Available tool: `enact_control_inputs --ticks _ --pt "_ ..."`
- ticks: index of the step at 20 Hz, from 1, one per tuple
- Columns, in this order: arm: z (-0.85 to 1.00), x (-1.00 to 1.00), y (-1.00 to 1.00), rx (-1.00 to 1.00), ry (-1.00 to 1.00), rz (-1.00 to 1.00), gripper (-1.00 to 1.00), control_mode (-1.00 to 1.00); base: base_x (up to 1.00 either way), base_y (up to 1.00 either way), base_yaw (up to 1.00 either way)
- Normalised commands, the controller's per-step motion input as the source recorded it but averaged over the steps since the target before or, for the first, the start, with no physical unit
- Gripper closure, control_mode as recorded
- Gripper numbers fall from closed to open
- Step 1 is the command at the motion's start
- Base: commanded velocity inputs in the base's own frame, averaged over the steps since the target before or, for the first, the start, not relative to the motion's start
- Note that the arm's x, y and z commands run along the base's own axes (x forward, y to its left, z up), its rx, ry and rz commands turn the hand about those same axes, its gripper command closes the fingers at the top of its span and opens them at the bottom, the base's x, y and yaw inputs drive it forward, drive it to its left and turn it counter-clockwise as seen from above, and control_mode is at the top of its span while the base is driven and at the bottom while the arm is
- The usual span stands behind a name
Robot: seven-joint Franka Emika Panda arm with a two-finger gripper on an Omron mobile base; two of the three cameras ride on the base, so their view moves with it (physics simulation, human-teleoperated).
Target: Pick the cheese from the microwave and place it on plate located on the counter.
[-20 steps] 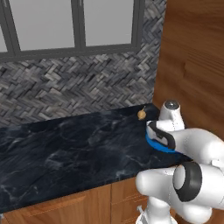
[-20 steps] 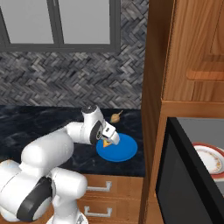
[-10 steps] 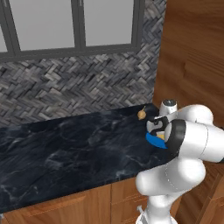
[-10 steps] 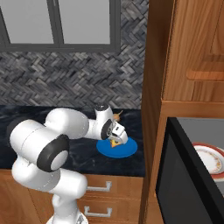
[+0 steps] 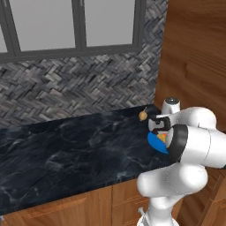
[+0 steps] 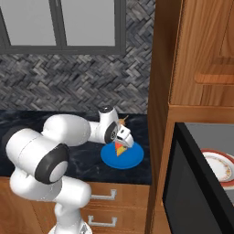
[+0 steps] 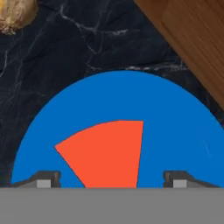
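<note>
Since a second ago, arm has swung right and folded over the plate; the cheese now sits on the blue disc, centre frame in right base view. Judgement: placement essentially done, retreat remains. Gripper hovers low above it, fingers spread wide, pinching nothing. Left of frame, elbow bulks large; wrist reaches right toward the wooden cabinet. Counter bears a tan bulb beside the plate.
</note>
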Motion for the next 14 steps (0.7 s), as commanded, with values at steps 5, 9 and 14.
enact_control_inputs --ticks 5,9,14 --pt "0.97 -0.20 0.14 0.00 -0.04 0.00 -1.00 -1.00 0.00 0.00 0.00" --pt "1.00 -0.84 0.94 -0.04 -0.05 0.08 -1.00 -1.00 0.00 0.00 0.00" --pt "0.99 -1.00 0.95 -0.03 0.00 0.22 -1.00 -1.00 0.00 0.00 0.00"
